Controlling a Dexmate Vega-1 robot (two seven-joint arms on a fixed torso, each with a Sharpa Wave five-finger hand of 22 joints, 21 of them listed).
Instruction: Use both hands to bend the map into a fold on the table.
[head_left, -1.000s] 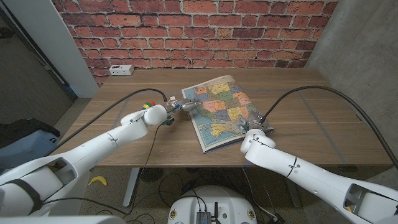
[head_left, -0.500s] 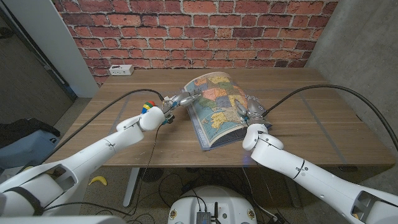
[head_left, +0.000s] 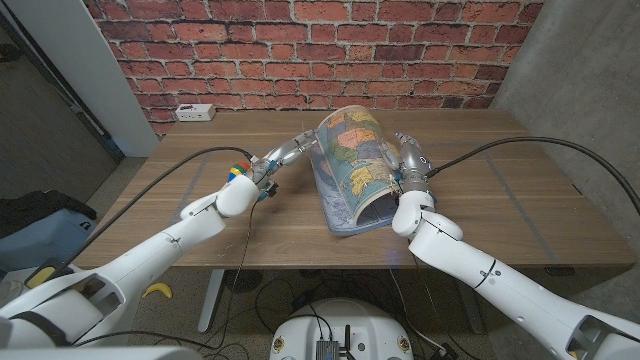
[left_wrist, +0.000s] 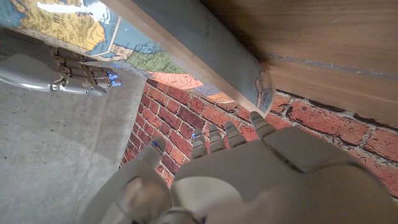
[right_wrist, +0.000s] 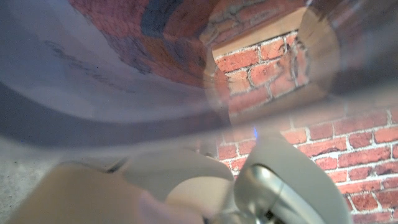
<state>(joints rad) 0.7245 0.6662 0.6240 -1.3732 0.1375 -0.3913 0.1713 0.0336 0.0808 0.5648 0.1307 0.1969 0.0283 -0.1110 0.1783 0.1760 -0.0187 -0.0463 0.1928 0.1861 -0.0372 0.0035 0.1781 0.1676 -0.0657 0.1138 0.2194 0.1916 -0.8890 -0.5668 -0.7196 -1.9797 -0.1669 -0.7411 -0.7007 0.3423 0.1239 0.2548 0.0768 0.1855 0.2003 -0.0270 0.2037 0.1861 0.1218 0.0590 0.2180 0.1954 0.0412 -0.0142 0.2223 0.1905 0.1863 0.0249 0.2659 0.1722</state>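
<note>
Glossy paper map (head_left: 350, 165) arched into a tube, left hand (head_left: 285, 155) and right hand (head_left: 408, 160) open at its sides

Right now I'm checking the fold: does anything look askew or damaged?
The map arches off the table, bowed between the left hand and right hand, not creased. No tears visible.

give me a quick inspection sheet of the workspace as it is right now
surface: wooden table, bare wood at its right end
job's things: map bowed up into an arch, its near edge on the table
clutter: white power strip at the far left edge
hands: left hand at the map's left edge; right hand against its right side; grip unclear
cables: black cables arch over both arms
surroundings: brick wall behind; yellow thing on the floor
</note>
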